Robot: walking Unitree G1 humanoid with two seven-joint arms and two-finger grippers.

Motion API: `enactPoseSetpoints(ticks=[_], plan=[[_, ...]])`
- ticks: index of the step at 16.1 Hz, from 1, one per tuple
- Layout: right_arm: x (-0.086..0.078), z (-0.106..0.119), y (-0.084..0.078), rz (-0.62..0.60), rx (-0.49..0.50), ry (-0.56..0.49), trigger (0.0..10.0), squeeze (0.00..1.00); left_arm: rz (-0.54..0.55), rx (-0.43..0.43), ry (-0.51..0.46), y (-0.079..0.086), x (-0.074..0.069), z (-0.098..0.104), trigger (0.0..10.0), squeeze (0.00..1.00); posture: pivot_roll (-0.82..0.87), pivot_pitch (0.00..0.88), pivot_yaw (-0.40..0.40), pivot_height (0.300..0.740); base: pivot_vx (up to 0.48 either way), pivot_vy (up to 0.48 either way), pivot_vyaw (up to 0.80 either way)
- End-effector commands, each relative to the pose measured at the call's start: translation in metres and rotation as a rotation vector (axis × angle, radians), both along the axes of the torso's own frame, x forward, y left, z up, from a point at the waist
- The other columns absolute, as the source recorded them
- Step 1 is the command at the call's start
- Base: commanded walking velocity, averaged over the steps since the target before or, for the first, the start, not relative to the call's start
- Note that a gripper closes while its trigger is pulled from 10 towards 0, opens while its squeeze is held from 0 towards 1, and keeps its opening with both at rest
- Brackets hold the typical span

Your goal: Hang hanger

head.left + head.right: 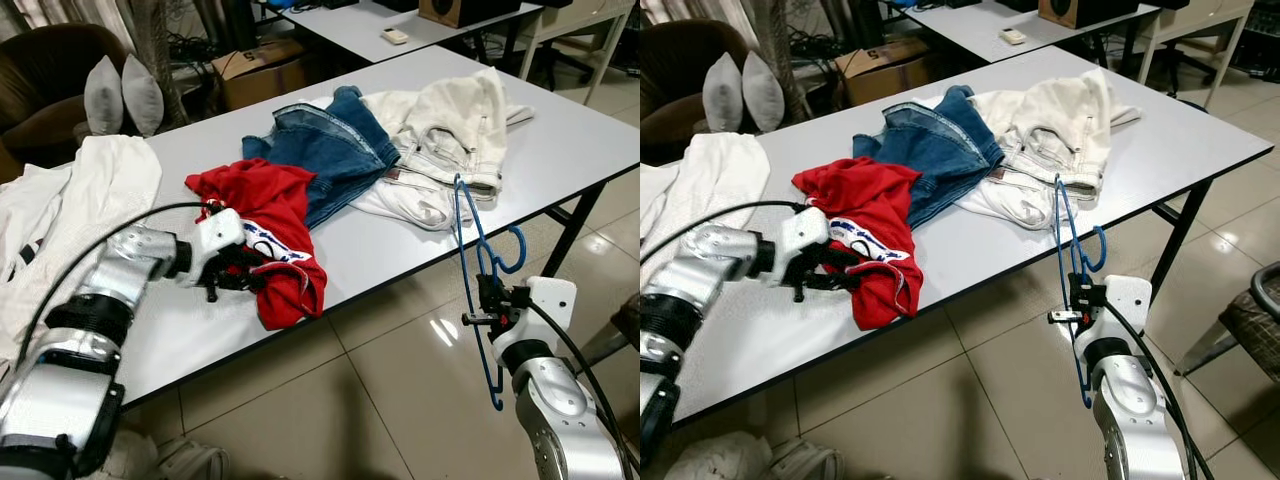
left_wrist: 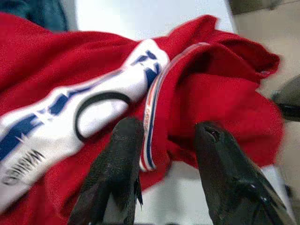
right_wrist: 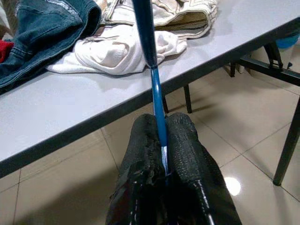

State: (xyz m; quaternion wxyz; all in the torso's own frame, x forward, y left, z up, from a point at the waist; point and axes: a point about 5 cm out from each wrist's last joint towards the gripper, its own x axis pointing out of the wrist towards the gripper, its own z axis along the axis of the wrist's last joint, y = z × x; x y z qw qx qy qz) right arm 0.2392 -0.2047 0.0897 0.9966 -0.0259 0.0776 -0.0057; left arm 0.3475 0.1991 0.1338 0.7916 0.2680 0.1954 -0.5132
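Note:
A blue hanger (image 1: 479,270) stands upright off the table's near edge, hook toward the floor side, with my right gripper (image 1: 493,300) shut on its thin wire (image 3: 156,93). A red garment (image 1: 270,235) with a white and blue printed band (image 2: 70,126) lies crumpled near the front of the white table (image 1: 560,150). My left gripper (image 1: 238,275) reaches into its lower fold; the fingers (image 2: 119,154) stand open with the red cloth and its striped hem between them.
Blue jeans (image 1: 325,150) and a cream garment (image 1: 450,135) lie behind the red one. White cloth (image 1: 90,195) drapes at the table's left end. Tiled floor lies below the front edge. A brown sofa with grey cushions (image 1: 120,95) stands behind.

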Motion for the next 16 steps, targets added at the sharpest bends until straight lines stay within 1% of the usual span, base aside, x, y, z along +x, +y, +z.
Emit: enactPoseSetpoints(ticks=[1, 2, 3, 4, 6, 9, 13, 14, 15, 16], plan=[[-0.0022, -0.0013, 0.0015, 0.003, 0.005, 0.010, 10.0, 0.00, 0.014, 0.024, -0.039, 0.0018, 0.0008, 0.0005, 7.6, 0.00, -0.22, 0.000, 0.171, 0.740, 0.000, 0.000, 0.00], [-0.0043, -0.0019, 0.0010, -0.005, 0.007, 0.011, 10.0, 0.00, 0.014, -0.001, -0.046, -0.0007, 0.0006, 0.0010, 2.0, 0.00, -0.23, 0.000, 0.178, 0.740, 0.000, 0.000, 0.00], [-0.0049, -0.0020, 0.0010, -0.007, 0.007, 0.011, 10.0, 0.00, 0.012, -0.013, -0.044, -0.0015, 0.0003, 0.0015, 2.0, 0.00, -0.23, 0.000, 0.184, 0.740, 0.000, 0.000, 0.00], [-0.0059, -0.0023, 0.0005, -0.010, 0.007, 0.013, 10.0, 0.00, 0.009, -0.029, -0.046, -0.0031, -0.0001, 0.0025, 0.0, 0.00, -0.23, 0.000, 0.184, 0.740, 0.000, 0.000, 0.00], [-0.0074, -0.0027, 0.0006, -0.017, 0.009, 0.013, 10.0, 0.00, 0.002, -0.052, -0.044, -0.0049, -0.0011, 0.0021, 0.0, 0.00, -0.23, 0.000, 0.193, 0.740, 0.000, 0.000, 0.00], [-0.0075, -0.0030, 0.0015, -0.020, 0.012, 0.013, 10.0, 0.00, -0.030, -0.123, 0.000, -0.0068, -0.0035, 0.0064, 0.0, 0.00, -0.23, 0.000, 0.193, 0.740, 0.000, 0.000, 0.00], [-0.0059, -0.0028, 0.0023, -0.021, 0.015, 0.010, 10.0, 0.00, -0.074, -0.154, 0.058, -0.0073, -0.0067, 0.0082, 0.0, 0.00, -0.22, 0.000, 0.196, 0.740, 0.000, 0.000, 0.00], [-0.0055, -0.0029, 0.0023, -0.023, 0.016, 0.008, 10.0, 0.00, -0.090, -0.172, 0.093, -0.0079, -0.0076, 0.0095, 0.0, 0.00, -0.23, 0.000, 0.202, 0.740, 0.000, 0.000, 0.00], [-0.0053, -0.0029, 0.0023, -0.026, 0.017, 0.007, 10.0, 0.00, -0.108, -0.172, 0.131, -0.0081, -0.0089, 0.0095, 0.0, 0.00, -0.23, 0.000, 0.202, 0.740, 0.000, 0.000, 0.00], [-0.0054, -0.0029, 0.0023, -0.028, 0.018, 0.006, 10.0, 0.00, -0.107, -0.154, 0.140, -0.0072, -0.0090, 0.0085, 0.0, 0.00, -0.23, 0.000, 0.202, 0.740, 0.000, 0.000, 0.00]])
